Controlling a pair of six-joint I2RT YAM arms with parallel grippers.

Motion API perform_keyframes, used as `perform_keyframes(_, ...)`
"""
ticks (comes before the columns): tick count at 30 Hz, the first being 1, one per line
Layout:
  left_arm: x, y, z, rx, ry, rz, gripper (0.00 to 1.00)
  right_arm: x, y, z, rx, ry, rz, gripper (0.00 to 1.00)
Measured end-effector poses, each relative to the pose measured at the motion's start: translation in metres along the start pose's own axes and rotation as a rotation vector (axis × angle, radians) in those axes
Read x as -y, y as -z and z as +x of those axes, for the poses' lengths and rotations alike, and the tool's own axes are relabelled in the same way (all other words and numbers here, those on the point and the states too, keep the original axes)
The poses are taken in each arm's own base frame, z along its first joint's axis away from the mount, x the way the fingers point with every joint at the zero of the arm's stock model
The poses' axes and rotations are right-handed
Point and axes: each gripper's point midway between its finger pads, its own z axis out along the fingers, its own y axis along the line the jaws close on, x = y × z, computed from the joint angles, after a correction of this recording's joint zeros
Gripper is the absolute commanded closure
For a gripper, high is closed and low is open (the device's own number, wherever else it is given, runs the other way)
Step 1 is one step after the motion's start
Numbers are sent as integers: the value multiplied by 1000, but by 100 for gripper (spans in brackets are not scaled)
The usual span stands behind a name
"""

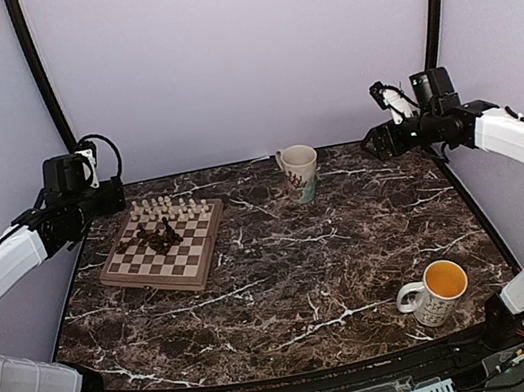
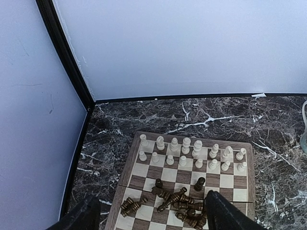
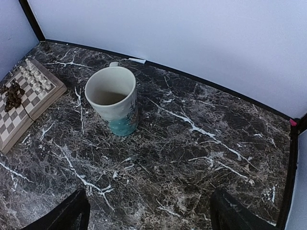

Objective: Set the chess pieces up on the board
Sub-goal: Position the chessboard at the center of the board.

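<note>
- The board (image 1: 163, 249) is lying flat on the far-left part of the tabletop (image 1: 288, 283). It is being seen turned, with its edges skewed against the tabletop's edges.
- The white pieces (image 2: 192, 153) are standing upright in two rows along the board's far edge, and the rows are running from side to side in the left wrist view.
- The dark pieces (image 2: 180, 203) are mostly lying on their sides in a loose heap near the middle of the board. Their long axes are pointing many ways, several of them slantwise across the squares.
- Two dark pieces are standing upright at the far edge of that heap, just short of the white rows.
- The left hand (image 2: 151, 196) is being held open above the board, with nothing between its fingers (image 2: 81, 218).
- In the left wrist view the dark heap is showing low between those fingers, with the white rows farther ahead.
- The right hand (image 3: 148, 191) is being held open and empty above the far-right part of the tabletop, well apart from the board.
- A teal-based mug (image 3: 115, 98) is standing upright between the right hand and the board, and the board is showing at the left edge of the right wrist view.
- A yellow-lined mug (image 1: 433, 293) is standing near the front right of the tabletop, far from the board.
</note>
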Motion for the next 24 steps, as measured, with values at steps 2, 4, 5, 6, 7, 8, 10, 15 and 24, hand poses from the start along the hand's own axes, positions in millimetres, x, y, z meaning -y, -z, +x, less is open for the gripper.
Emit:
perform_keyframes(2,-4,-1,-2,3,15,-4,26,-4,-6,6,-13,17,-15,15)
perform_keyframes(4,-8,0,-8,12,30,-12,33,-9,-13,10,-25,28,-39,16)
perform_keyframes(5,-9,0,-12,18,38,-12,35,-11,-15,11,-26,33,-52,16)
perform_keyframes(6,-11,0,-17,23,46,-14,33,-14,-17,11,-26,37,-71,16)
perform_keyframes(7,-13,-1,-23,27,58,-13,32,-18,-20,12,-27,39,-93,17)
perform_keyframes(8,-15,-2,-29,30,70,-12,31,-22,-22,12,-27,40,-116,17)
perform_keyframes(10,-21,-6,-40,27,103,-8,30,-31,-25,14,-27,42,-165,19)
perform_keyframes(15,-49,-31,-56,-12,210,-13,43,-52,-34,20,-43,35,-294,32)
perform_keyframes(24,-89,-138,21,-294,431,20,90,-110,-83,63,-198,8,-559,55)
